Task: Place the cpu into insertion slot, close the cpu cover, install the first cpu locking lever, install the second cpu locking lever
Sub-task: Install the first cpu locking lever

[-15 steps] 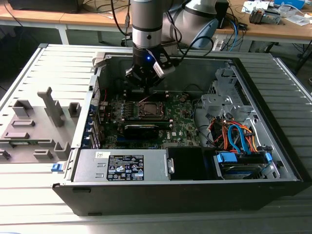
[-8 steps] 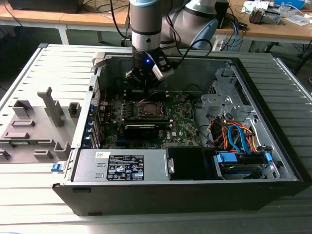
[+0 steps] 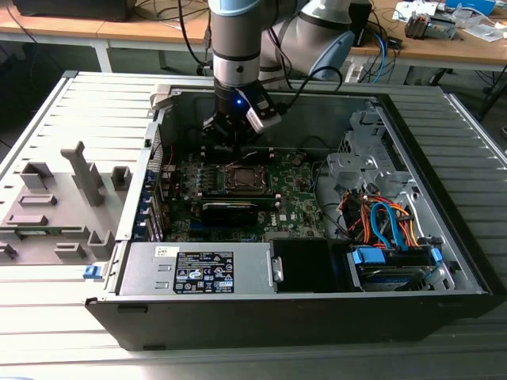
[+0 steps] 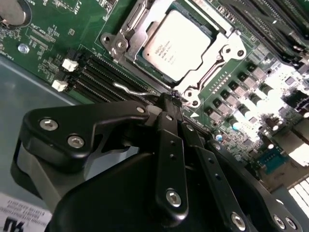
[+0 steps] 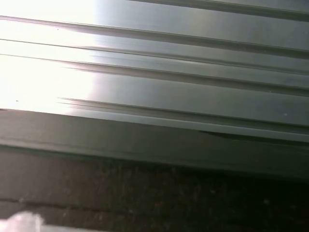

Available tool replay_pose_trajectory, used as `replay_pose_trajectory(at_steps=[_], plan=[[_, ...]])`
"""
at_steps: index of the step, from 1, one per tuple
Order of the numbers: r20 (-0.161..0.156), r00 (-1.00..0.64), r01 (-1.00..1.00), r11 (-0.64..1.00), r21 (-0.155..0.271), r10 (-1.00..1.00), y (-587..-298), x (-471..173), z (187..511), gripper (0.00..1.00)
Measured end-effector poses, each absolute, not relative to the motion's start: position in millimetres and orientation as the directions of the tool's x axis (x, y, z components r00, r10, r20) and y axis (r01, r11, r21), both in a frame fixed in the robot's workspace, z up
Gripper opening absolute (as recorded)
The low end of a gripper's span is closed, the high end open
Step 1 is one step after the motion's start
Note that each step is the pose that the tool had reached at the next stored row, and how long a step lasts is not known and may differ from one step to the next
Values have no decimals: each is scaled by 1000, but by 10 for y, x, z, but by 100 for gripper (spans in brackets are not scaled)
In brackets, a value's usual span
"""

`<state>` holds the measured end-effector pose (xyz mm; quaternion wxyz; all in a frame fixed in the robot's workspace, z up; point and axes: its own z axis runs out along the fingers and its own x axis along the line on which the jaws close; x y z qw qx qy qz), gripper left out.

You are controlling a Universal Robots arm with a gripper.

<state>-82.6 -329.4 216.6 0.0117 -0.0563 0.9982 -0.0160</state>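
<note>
In the second wrist view the cpu (image 4: 176,41) lies flat in the insertion slot (image 4: 145,64), silvery face up. The cpu cover (image 4: 218,57) is down over it, framing the chip. A thin wire locking lever (image 4: 131,89) runs beside the socket's edge and ends at my fingertips. My gripper (image 4: 170,100) is shut, its black fingers (image 4: 169,140) pressed together, tips at the lever next to the socket's corner; whether they clamp the wire is hidden. In the exterior view the gripper (image 3: 228,147) hangs inside the open case just behind the insertion slot (image 3: 242,176).
A long black card (image 3: 230,210) lies just in front of the socket. The power supply (image 3: 202,269) fills the case front, and a drive cage with coloured cables (image 3: 384,226) stands at the exterior view's right. Black memory slots (image 4: 96,77) run beside the lever. A grey fixture (image 3: 63,198) stands outside.
</note>
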Motion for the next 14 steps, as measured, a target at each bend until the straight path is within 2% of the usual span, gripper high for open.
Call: replay_pose_trajectory(at_steps=[14], plan=[[-21, -993, -112, 993, -33, -113, -3294, -709, 2062, 11]])
